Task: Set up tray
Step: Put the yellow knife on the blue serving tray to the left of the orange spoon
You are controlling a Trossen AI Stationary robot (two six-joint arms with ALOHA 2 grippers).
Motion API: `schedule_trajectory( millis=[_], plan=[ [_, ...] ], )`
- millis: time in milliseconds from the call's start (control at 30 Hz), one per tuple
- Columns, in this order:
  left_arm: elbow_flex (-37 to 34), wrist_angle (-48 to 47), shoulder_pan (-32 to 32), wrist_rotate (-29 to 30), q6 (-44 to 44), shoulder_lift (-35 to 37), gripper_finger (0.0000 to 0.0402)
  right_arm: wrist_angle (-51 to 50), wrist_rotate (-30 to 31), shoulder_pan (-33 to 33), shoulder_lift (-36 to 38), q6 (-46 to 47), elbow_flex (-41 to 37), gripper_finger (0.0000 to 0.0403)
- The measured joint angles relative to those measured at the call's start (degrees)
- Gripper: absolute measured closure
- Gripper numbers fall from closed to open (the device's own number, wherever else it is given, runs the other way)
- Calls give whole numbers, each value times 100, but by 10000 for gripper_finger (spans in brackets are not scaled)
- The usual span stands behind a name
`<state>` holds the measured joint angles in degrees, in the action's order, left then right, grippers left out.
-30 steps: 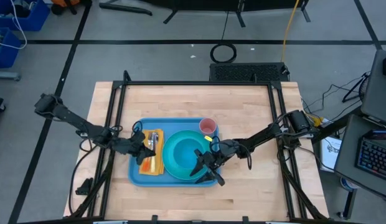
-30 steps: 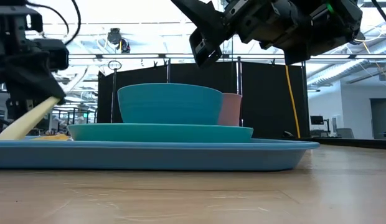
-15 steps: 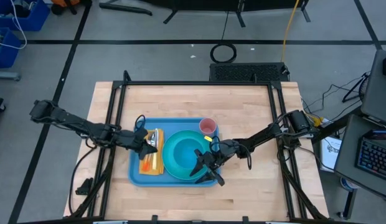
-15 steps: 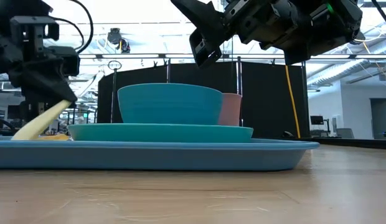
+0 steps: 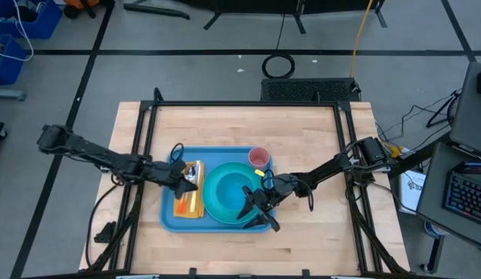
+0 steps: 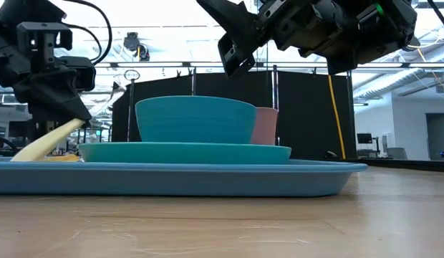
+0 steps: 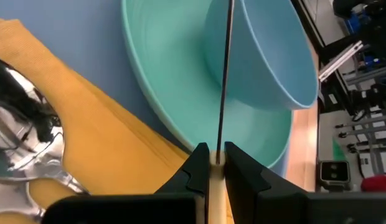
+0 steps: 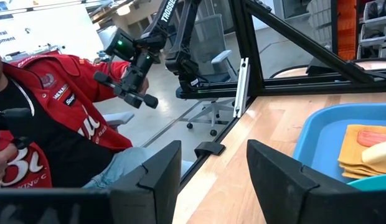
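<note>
The light-blue tray (image 5: 169, 222) holds an orange napkin (image 5: 186, 204) at its left, a teal plate (image 5: 225, 195) with a teal bowl (image 6: 195, 120) on it, and a pink cup (image 5: 259, 157). A metal spoon (image 7: 25, 130) lies on the napkin. My left gripper (image 5: 188, 178) is over the napkin, shut on a knife with a cream handle (image 6: 43, 143) and a thin blade (image 7: 225, 74). My right gripper (image 5: 254, 211) hangs open above the plate's near right rim, with nothing between its fingers (image 8: 155, 174). My left gripper pinches the knife between its two fingers where the cream handle meets the blade (image 7: 216, 164). The fingers slant down from the table's left and lie across the knife. The blade stands on edge, pointing out over the plate. The handle slants down behind the fingers toward the napkin.
Bare wooden tabletop (image 5: 240, 128) lies around the tray, inside a black frame (image 5: 143, 147). A person in a red jacket (image 8: 50, 106) sits beyond the table's left side, in the right wrist view.
My left gripper has carried the knife a little toward the table's right and far side, over the napkin, staying shut on it.
</note>
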<state>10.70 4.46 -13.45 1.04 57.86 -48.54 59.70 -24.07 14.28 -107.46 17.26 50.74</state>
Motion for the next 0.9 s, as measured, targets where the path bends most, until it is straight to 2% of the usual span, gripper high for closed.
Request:
schedule_trajectory(
  millis=[200,433,900],
  plan=[
    [2,495,3,58,-127,-503,373,-2,12,0,0,-1,0,232],
    [7,717,-2,389,108,-951,373,-2,16,0,0,-1,0,232],
    [-2,713,-2,697,501,-910,374,-4,16,4,0,-1,0,232]
  ],
)
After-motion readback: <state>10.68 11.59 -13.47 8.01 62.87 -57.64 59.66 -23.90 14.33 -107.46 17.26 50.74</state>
